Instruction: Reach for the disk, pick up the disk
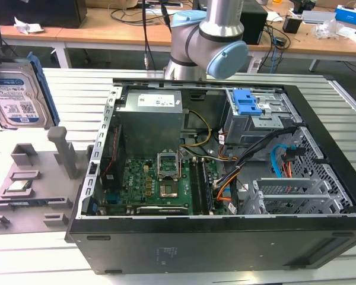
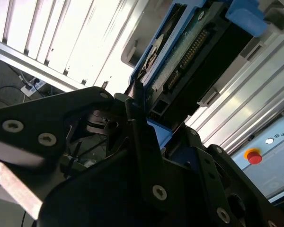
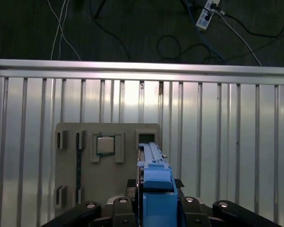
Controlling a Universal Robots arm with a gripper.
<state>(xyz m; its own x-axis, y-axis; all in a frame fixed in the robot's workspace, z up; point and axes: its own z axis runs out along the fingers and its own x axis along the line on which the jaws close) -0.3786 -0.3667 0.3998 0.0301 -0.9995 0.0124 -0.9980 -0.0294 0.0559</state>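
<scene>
Exterior view first: the work surface is a ribbed silver metal table (image 1: 77, 95), with wooden desks (image 1: 107, 29) behind it covered in cables and clutter. One open black PC case (image 1: 196, 243) lies on its side in the middle of the table, motherboard facing up, with one grey drive cage (image 1: 264, 119) that has a blue latch (image 1: 247, 102) on top. One robot arm (image 1: 207, 35) stands behind the case. Over at the exterior view's left there's one grey holder (image 1: 41, 178) flat on the table, with one small square processor chip (image 1: 19, 187) sitting in a recess. The disk (image 1: 18, 89) is upright above that holder, clear of it, label facing the camera, blue rail along its side.

First wrist view: same slatted table (image 3: 227, 142) seen from above, and past its edge a dark floor (image 3: 132, 28) with loose cables and one power strip (image 3: 206, 12). The gripper (image 3: 155, 208) is clenched on the disk, which stands edge-on between its black fingers, blue rail uppermost. The holder and its one chip lie on the table beyond it.

Second wrist view: a black finger (image 2: 137, 123) presses against the disk's edge, and the disk's green circuit-board side shows. One red button (image 2: 254, 156) sits on a pale box nearby.
</scene>
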